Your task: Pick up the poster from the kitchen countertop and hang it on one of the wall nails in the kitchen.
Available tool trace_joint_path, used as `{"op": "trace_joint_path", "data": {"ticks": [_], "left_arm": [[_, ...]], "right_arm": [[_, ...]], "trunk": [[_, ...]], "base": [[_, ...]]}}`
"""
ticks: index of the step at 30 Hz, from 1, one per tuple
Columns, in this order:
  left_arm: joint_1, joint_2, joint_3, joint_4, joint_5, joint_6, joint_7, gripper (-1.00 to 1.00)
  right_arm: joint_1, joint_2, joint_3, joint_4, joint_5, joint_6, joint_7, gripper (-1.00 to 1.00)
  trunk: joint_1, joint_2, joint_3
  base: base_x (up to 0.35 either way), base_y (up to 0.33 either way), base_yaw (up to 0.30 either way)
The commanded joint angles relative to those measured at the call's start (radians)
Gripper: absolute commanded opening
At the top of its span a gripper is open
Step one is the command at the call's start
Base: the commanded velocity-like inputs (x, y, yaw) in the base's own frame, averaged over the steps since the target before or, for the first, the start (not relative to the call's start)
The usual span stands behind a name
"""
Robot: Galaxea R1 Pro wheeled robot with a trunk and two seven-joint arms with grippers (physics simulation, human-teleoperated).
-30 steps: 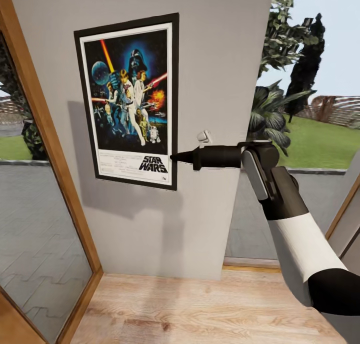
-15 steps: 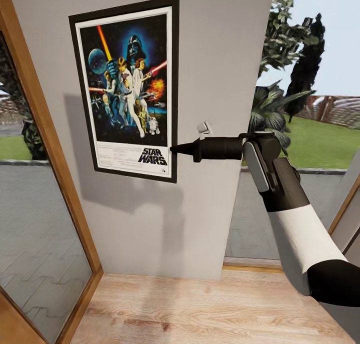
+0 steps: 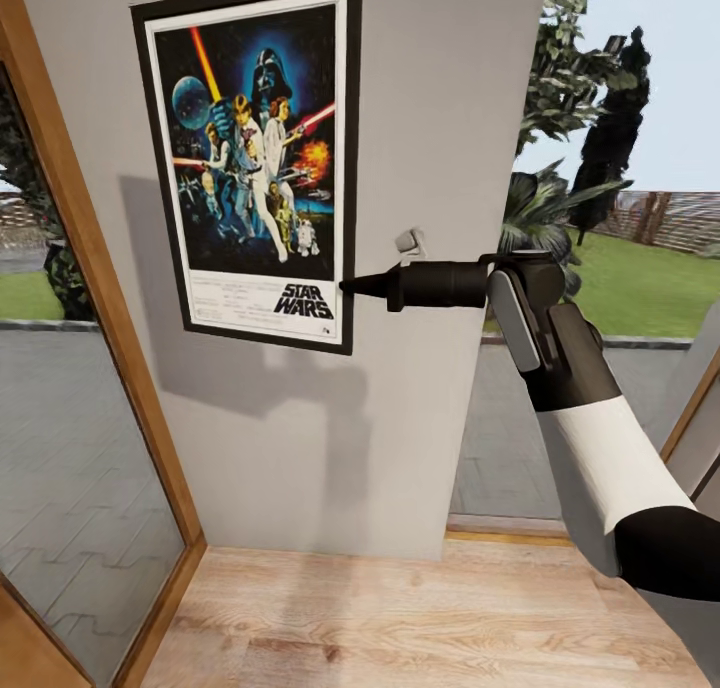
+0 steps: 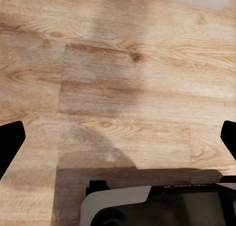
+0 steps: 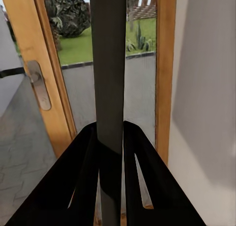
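Right gripper (image 3: 347, 287) reaches level toward the grey wall (image 3: 430, 98), its fingers (image 5: 83, 186) clamped on the poster (image 3: 255, 158) at the frame's lower right edge. That poster is held upright in front of the wall, left of the gripper and of a small wall nail (image 3: 409, 241) above the gripper body.

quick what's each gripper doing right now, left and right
Left gripper: open, holding nothing, above the wooden floor.
Right gripper: shut on the edge of the black-framed Star Wars poster, held in front of the grey wall.
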Motion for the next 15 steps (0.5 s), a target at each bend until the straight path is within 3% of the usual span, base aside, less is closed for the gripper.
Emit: {"op": "trace_joint_path", "data": {"ticks": [1,8,15], "left_arm": [[0.000,0.000,0.003,-0.001,-0.001,-0.001,-0.005,1.00],[0.000,0.000,0.003,-0.001,-0.001,-0.001,-0.005,1.00],[0.000,0.000,0.003,0.000,-0.001,-0.001,-0.005,1.00]], "right_arm": [[-0.001,-0.001,0.001,0.001,-0.005,0.006,0.001,-1.00],[-0.002,-0.001,0.001,0.005,-0.006,0.006,0.003,-1.00],[-0.002,-0.002,0.002,0.005,-0.005,0.004,0.049,-1.00]], "trunk": [[0.001,-0.002,-0.002],[0.001,-0.002,-0.002],[0.001,-0.002,-0.002]], "base": [[0.000,0.000,0.000],[0.000,0.000,0.000],[0.000,0.000,0.000]]}}
